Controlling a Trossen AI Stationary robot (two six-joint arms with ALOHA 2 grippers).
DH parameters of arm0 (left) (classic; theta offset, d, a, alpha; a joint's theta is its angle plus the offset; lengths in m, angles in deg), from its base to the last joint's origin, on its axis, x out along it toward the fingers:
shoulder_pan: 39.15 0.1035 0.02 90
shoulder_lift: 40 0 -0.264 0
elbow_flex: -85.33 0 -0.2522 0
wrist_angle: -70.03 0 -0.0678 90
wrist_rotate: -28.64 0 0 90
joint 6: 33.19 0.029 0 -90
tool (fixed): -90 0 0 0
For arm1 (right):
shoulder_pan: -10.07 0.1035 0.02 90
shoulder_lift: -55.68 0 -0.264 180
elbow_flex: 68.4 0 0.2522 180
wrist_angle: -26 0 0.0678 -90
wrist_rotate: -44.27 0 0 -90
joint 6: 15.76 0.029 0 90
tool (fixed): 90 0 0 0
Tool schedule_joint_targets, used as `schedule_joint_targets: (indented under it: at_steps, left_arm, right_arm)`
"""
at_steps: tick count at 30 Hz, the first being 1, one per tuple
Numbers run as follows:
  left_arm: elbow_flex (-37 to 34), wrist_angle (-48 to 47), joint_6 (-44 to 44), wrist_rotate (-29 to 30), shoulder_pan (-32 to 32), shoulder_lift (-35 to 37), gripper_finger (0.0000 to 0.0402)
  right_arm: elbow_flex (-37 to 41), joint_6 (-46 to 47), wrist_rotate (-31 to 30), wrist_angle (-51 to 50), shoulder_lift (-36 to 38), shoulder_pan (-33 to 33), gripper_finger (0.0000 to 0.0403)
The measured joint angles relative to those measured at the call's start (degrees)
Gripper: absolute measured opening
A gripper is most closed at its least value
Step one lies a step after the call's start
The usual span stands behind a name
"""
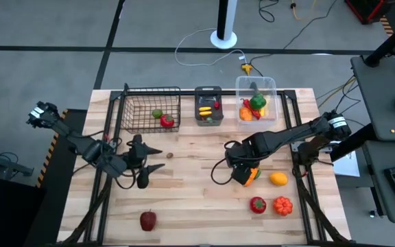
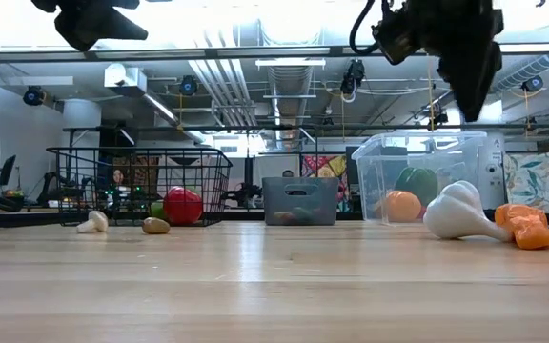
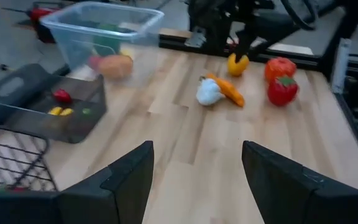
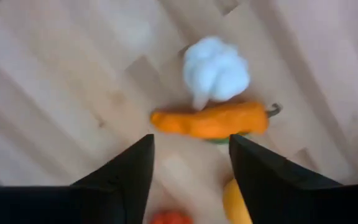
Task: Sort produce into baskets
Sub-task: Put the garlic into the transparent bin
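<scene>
My right gripper (image 4: 191, 171) hangs open, pointing down, above a white garlic (image 4: 216, 67) and an orange pepper (image 4: 210, 121) that lie side by side on the table; in the high view my right gripper (image 1: 242, 170) covers the garlic. My left gripper (image 1: 145, 165) is open and raised over the table's left half, touching nothing. At the far edge stand the wire basket (image 1: 149, 113), the dark grey bin (image 1: 208, 108) and the clear tub (image 1: 256, 86), each holding some produce.
Loose on the table are a yellow fruit (image 1: 278, 179), a red one (image 1: 257, 204), an orange one (image 1: 282, 205), a red apple (image 1: 147, 220) near the front left, a mushroom (image 2: 91, 223) and a small brown piece (image 2: 155, 226) before the wire basket.
</scene>
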Motion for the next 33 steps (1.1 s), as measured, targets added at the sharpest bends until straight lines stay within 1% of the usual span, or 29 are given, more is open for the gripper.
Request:
schedule_joint_targets:
  at_steps: [4, 10, 14, 16, 28, 33]
  left_arm:
    - [0.0, 0.2, -0.4, 1.7, 0.0, -0.3, 0.0226]
    - [0.0, 0.4, -0.8, 2.1, 0.0, -1.8, 0.0226]
    - [0.0, 0.5, -1.2, 2.1, 0.0, -2.7, 0.0226]
    - [0.0, 0.5, -1.4, 2.1, 0.0, -3.0, 0.0226]
    - [0.0, 0.7, -1.8, 2.1, 0.1, -4.2, 0.0226]
    - [0.0, 0.7, -1.8, 2.1, 0.1, -4.2, 0.0226]
  right_arm:
    - [0.2, 0.8, -2.8, 0.6, -0.8, 0.0, 0.0251]
    - [2.7, 1.3, -3.2, 4.1, -1.6, 0.0, 0.0327]
    - [3.8, 2.0, -4.5, 4.8, -2.3, 0.0, 0.0358]
    - [4.1, 2.0, -5.4, 4.8, -2.9, 0.0, 0.0363]
    - [7.3, 2.6, -5.6, 6.5, -5.4, 0.0, 0.0364]
    - [8.9, 2.5, -6.6, 10.1, -5.8, 0.0, 0.0364]
